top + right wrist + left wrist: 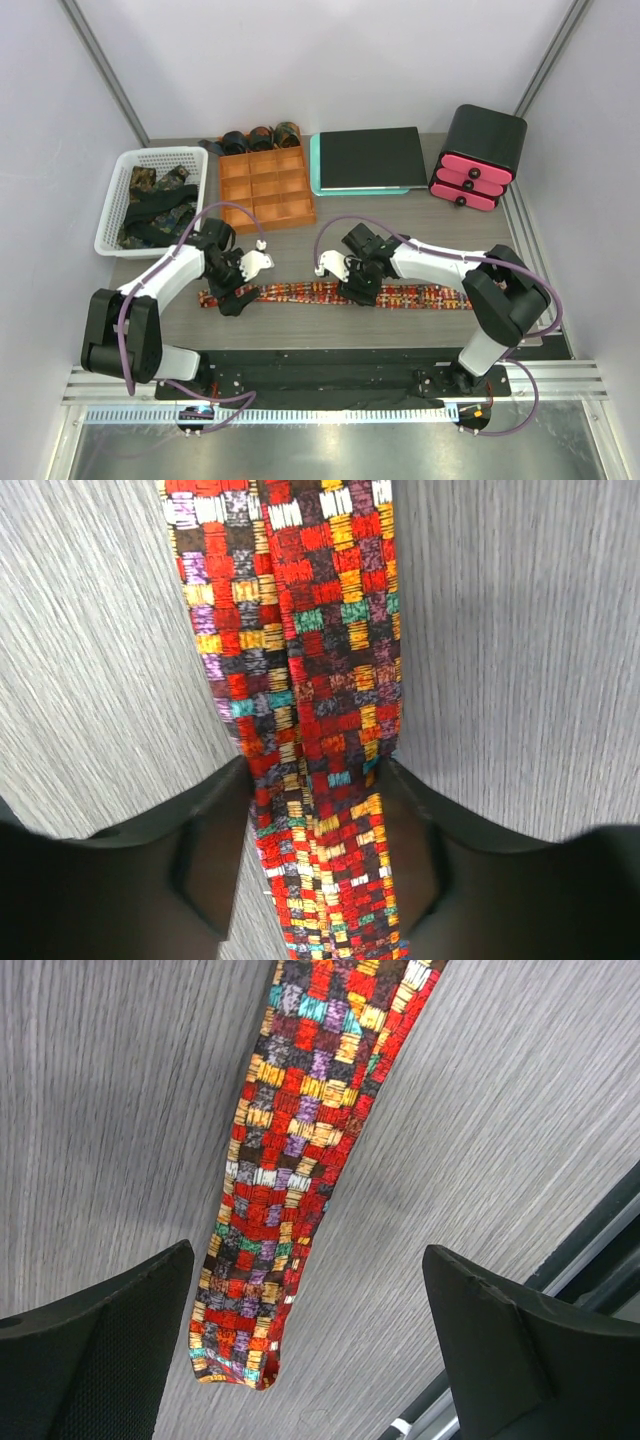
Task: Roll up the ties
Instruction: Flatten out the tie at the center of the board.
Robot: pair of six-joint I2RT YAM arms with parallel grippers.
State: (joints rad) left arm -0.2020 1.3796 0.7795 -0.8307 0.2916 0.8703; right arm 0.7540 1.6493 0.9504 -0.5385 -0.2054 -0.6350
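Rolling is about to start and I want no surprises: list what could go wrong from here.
1. The right hand straddles the checked tie edge to edge; closing there could bunch the fabric instead of pinching it.
2. The left hand hangs open over the tie's tip, which lies nearer one finger; a grab may miss it.

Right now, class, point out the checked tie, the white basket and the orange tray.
checked tie (275, 1220), left wrist view, mid fabric above its end.
white basket (110, 205), top view, left wall.
orange tray (265, 190), top view, centre divider.
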